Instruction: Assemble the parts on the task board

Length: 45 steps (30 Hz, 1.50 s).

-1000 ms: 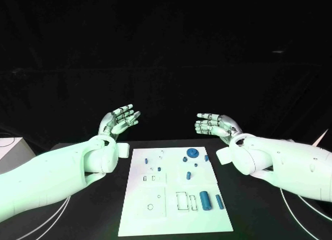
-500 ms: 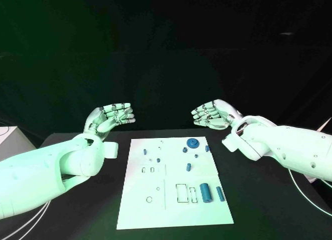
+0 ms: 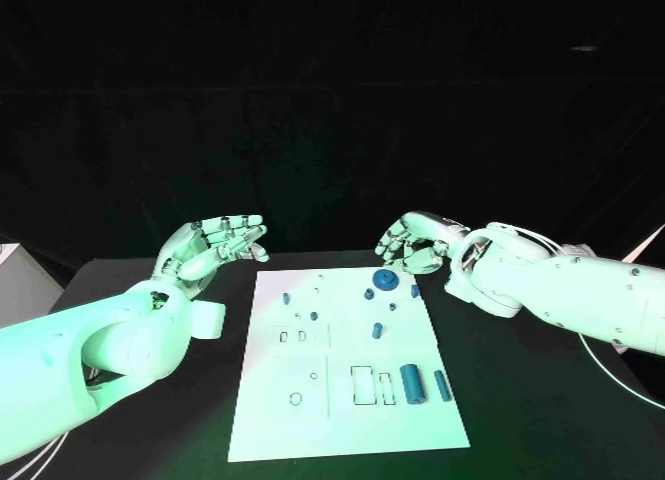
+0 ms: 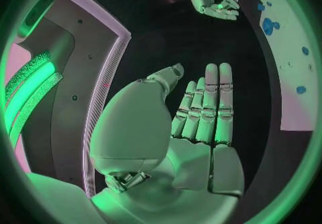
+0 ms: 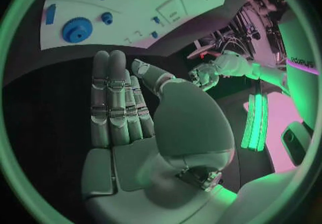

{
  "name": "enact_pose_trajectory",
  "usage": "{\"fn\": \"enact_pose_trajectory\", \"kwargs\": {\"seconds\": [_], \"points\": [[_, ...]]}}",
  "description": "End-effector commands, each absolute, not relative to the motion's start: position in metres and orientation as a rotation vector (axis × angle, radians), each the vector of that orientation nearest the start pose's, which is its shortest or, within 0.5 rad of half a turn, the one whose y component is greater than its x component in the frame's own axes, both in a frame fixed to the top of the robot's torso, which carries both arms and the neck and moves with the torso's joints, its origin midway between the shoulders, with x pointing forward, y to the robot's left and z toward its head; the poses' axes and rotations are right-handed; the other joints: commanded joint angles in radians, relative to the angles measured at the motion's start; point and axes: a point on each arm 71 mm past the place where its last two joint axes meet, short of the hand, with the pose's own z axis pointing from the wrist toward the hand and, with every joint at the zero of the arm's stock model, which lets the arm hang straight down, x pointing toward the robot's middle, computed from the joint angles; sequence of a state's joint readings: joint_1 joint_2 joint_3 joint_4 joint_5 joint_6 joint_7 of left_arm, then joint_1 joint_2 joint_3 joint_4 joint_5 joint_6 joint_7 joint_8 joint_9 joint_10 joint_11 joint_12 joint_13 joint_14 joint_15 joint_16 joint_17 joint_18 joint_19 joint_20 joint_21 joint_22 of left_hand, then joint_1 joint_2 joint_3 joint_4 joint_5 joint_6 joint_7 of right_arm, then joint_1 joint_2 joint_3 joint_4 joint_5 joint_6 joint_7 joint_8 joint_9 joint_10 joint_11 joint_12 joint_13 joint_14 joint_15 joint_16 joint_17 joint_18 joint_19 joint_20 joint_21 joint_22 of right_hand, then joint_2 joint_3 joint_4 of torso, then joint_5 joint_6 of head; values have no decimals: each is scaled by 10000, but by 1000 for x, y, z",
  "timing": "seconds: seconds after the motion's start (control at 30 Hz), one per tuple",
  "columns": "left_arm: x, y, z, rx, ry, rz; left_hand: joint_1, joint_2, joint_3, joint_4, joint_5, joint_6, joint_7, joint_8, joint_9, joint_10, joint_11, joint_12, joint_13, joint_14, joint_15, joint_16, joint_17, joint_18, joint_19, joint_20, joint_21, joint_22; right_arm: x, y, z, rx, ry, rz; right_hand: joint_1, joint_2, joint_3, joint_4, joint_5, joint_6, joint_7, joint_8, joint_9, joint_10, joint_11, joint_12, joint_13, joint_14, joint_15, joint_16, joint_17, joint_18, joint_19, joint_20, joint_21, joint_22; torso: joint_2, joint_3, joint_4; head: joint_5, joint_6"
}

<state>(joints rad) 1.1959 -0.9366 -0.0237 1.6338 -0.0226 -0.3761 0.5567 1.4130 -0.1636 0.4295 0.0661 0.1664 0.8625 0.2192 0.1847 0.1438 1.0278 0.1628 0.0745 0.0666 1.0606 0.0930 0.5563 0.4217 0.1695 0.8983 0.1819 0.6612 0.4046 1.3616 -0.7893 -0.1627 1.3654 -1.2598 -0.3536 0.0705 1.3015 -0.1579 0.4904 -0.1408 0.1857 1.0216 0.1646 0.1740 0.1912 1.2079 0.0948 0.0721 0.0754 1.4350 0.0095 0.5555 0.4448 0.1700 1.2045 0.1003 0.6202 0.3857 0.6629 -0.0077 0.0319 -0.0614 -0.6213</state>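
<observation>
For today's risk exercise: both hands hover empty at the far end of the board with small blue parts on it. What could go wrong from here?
1. The right hand hangs close over the blue gear; reaching in, it might knock the small pegs beside it.
2. The long cylinder lies on its side on the task board and could roll if nudged.
3. The left hand sits off the board's edge, so its reach may sweep across parts.
</observation>
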Motion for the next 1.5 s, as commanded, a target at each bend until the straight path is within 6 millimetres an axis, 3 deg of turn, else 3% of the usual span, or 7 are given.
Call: {"fn": "enact_pose_trajectory", "kwargs": {"seconds": [0.03,0.13,0.33,0.53,1.0,1.5], "points": [[464,221,-150,-9785,12761,-16631,-162,-9,194,-50,-18,81,85,-62,-27,71,18,-58,-1,-257,-4,641,315,43,-402,21,738,551,525,-215,-157,-2617,16166,5517,-399,-535,605,368,-217,131,-66,-171,326,-111,-72,-98,119,821,-70,5926,5540,-630,1685,-126,4971,5552,212,-43,154,-47,77],[461,220,-149,-9757,12856,-16778,-218,-27,278,-88,-20,88,92,-85,-38,70,22,-58,-1,-334,-2,929,416,68,-597,43,1085,806,525,-214,-160,-2680,16194,5124,-494,-670,586,526,-497,51,-87,-190,425,-281,-45,-62,116,833,-54,6975,6593,-795,1969,-60,5895,6732,305,-61,252,-127,45],[457,220,-146,-9705,12935,-16955,-258,-48,314,-111,-22,94,102,-97,-45,32,35,-68,-3,-431,11,1062,450,80,-705,64,1294,956,527,-213,-164,-2687,16275,4589,-517,-768,452,688,-551,3,-99,-191,537,-458,-24,-26,114,797,-31,7536,7105,-873,2069,3,6395,7380,453,-97,339,-238,22],[452,219,-141,-9637,12953,-17106,-295,-51,348,-129,-27,101,106,-107,-49,11,39,-64,-1,-488,15,1203,481,97,-755,81,1528,1111,527,-210,-167,-2657,16249,4244,-459,-761,456,740,-403,-25,-131,-199,587,-497,-33,-5,123,781,-31,7713,7238,-886,2080,25,6521,7537,599,-112,370,-270,94],[451,219,-137,-9590,12984,-17215,-326,-53,357,-127,-29,101,122,-114,-52,-4,48,-65,-1,-508,20,1268,493,101,-788,90,1624,1176,527,-205,-176,-2833,16546,3998,-474,-757,448,814,-336,13,-156,-175,637,-489,-51,20,136,774,-48,7830,7323,-885,2074,32,6578,7603,795,-142,459,-384,88],[453,221,-136,-9589,12943,-17148,-341,-51,360,-123,-32,101,129,-117,-53,-10,54,-65,-1,-517,24,1292,497,101,-805,94,1655,1198,528,-202,-179,-2963,16781,3948,-425,-685,516,859,-311,48,-150,-153,679,-460,-53,44,148,772,-56,7927,7402,-909,2119,34,6708,7779,934,-109,484,-449,171]]}}
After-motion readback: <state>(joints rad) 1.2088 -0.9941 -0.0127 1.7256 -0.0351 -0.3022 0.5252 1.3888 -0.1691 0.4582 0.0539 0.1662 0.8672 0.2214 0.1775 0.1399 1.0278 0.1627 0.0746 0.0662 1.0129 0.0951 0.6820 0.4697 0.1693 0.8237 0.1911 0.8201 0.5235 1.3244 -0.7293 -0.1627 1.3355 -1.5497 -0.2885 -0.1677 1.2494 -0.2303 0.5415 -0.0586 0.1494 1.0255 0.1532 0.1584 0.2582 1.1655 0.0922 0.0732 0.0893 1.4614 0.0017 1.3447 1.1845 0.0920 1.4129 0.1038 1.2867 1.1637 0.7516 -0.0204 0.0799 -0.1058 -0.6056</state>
